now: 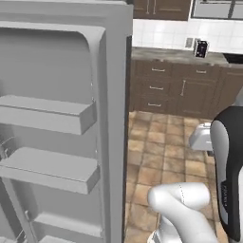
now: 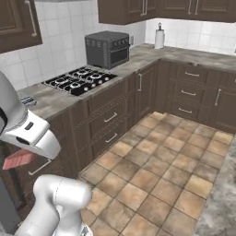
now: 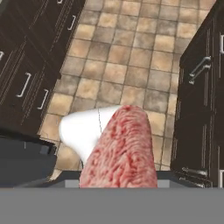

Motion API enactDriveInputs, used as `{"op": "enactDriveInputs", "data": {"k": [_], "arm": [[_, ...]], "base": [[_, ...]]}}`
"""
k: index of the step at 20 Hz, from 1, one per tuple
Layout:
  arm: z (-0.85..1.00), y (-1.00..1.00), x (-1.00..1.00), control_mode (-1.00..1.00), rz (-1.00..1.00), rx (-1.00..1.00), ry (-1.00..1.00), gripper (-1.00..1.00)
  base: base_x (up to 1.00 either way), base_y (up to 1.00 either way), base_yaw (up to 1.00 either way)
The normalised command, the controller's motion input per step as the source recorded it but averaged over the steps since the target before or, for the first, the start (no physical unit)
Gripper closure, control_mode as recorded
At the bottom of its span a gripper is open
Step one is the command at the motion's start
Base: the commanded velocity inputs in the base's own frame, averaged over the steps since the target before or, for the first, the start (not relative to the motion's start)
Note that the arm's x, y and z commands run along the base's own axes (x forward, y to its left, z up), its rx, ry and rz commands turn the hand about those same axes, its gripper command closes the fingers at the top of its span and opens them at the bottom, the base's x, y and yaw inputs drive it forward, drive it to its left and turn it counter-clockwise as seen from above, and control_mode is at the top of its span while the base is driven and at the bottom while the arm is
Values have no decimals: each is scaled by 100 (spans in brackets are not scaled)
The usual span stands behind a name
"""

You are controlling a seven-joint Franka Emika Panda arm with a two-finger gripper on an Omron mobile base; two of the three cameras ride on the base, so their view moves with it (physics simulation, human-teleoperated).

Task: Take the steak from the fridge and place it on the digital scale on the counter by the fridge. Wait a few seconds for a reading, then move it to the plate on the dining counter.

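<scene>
A pinkish-red steak (image 3: 120, 148) rises from the bottom of the hand view, covering the fingertips and hanging over the tiled floor. From the right base view the steak (image 2: 14, 162) hangs under the white hand, with my gripper (image 2: 22, 156) shut on it. This is at the far left, in front of the brown cabinets and below the counter's edge. The digital scale (image 2: 27, 100) lies on the marble counter above and behind the hand, left of the cooktop. The grey fridge (image 1: 114, 118) stands open at the left, its door bins (image 1: 47, 116) facing me.
A black cooktop (image 2: 78, 79) and a dark toaster oven (image 2: 107, 48) sit on the counter past the scale. A paper towel roll (image 2: 159, 37) stands in the corner. Brown drawer cabinets (image 2: 110, 120) line the tiled floor (image 2: 156, 170), which is open to the right.
</scene>
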Motion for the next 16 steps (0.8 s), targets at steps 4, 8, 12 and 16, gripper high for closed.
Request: {"op": "enactDriveInputs", "data": {"k": [4, 8, 12, 16], "arm": [[0, 0, 0, 100, 0, 0, 0, 100], [0, 0, 0, 100, 0, 0, 0, 100], [0, 0, 0, 100, 0, 0, 0, 100], [0, 0, 0, 100, 0, 0, 0, 100]], "base": [[82, 0, -14], [70, -1, -6], [69, -8, 12], [79, -8, 30]]}}
